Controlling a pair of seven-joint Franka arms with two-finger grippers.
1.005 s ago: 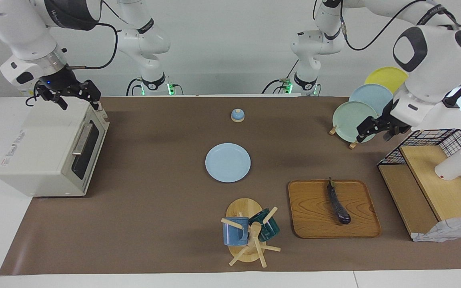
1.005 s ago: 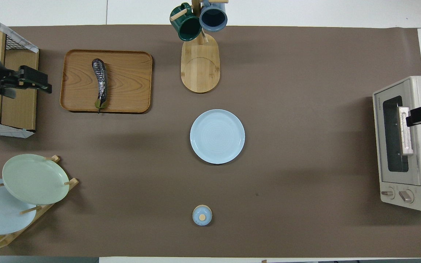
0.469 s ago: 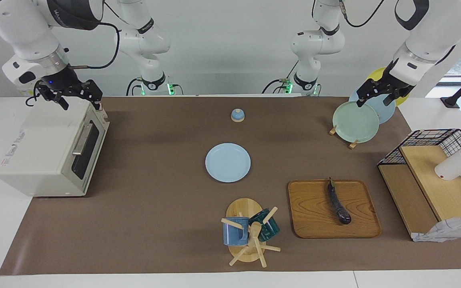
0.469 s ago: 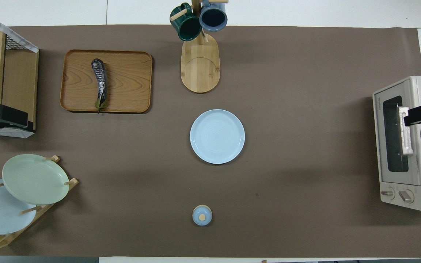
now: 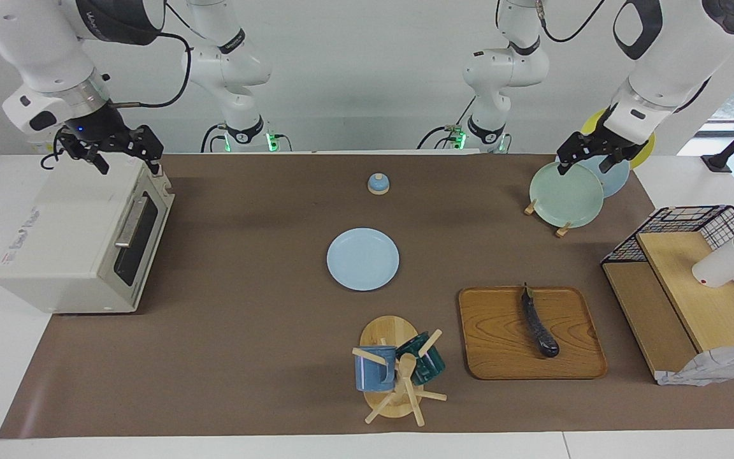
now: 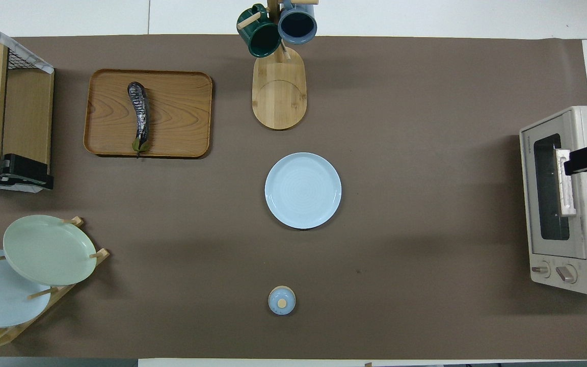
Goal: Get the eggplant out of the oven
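Eggplant (image 5: 538, 324) lies on a wooden tray (image 5: 501, 357), lower right of the facing view, already out of the oven (image 5: 74, 236), which sits shut at mid left. Right gripper (image 5: 126, 153), jaws wide and empty, hangs over the oven's top edge, holding still. Left gripper (image 5: 589, 154), jaws wide and empty, hangs over the plate rack (image 5: 564, 191), upper right. Oven's side print and door lettering too small to read.
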